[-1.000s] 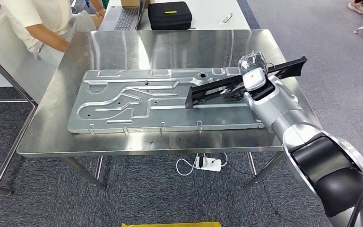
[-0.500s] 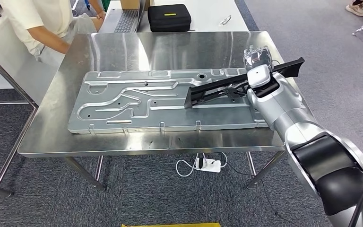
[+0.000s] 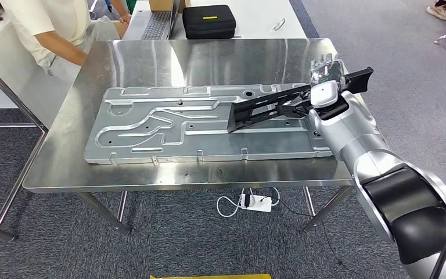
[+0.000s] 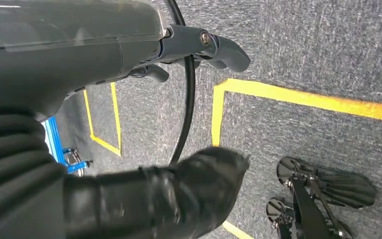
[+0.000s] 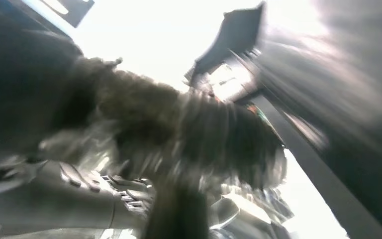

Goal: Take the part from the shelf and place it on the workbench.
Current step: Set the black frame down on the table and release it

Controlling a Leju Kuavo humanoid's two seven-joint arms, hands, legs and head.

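Where grey carpet spreads, steel workbench, white table behind

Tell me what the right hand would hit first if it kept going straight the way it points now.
Probably nothing on the workbench. The right hand, holding the long black part, points toward the far right corner; beyond that lies grey carpet. Its height above the surface is unclear, so this is a guess.
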